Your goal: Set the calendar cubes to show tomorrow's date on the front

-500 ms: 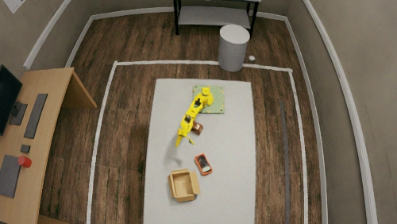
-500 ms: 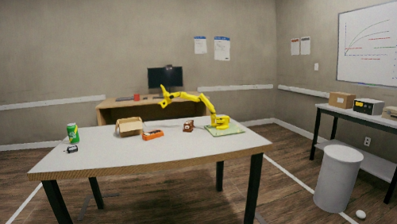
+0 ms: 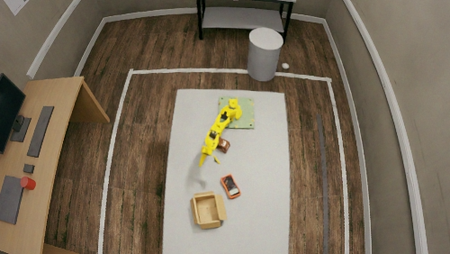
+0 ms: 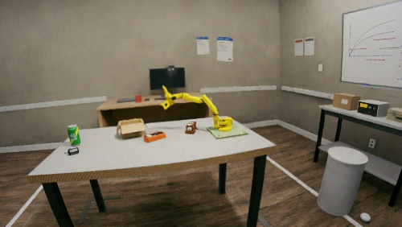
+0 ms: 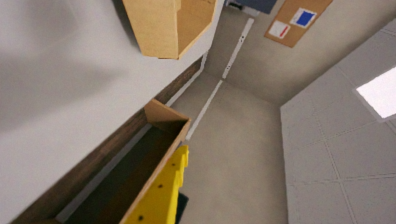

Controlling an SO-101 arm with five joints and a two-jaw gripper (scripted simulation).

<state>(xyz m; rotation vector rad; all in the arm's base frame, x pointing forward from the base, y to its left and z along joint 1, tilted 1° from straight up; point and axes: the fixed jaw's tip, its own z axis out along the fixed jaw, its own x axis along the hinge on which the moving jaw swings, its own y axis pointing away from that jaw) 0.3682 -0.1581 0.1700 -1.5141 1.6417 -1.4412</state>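
- One yellow arm (image 4: 201, 99) reaches out from its green base plate (image 3: 247, 122) on the white counter (image 3: 261, 189), raised well above the surface.
- Hand (image 3: 208, 158) hangs in the air, jaws spread wide, nothing between them.
- Calendar (image 3: 223, 145), a small brown block, sits on the counter just beside the arm's forearm in the top view; in the exterior view (image 4: 190, 127) it stands left of the base plate. Digits too small to read.
- Orange handheld device with a dark face lies farther along the counter, apart from the calendar.
- Open cardboard box (image 3: 208, 210) rests near the orange device, beyond it from the base.
- Green can (image 4: 73, 134) and a small dark item (image 4: 72, 150) stand at the far end of the counter, well apart from the rest.
- Wrist view shows a yellow finger (image 5: 160, 195), the counter edge, the box and the room beyond.
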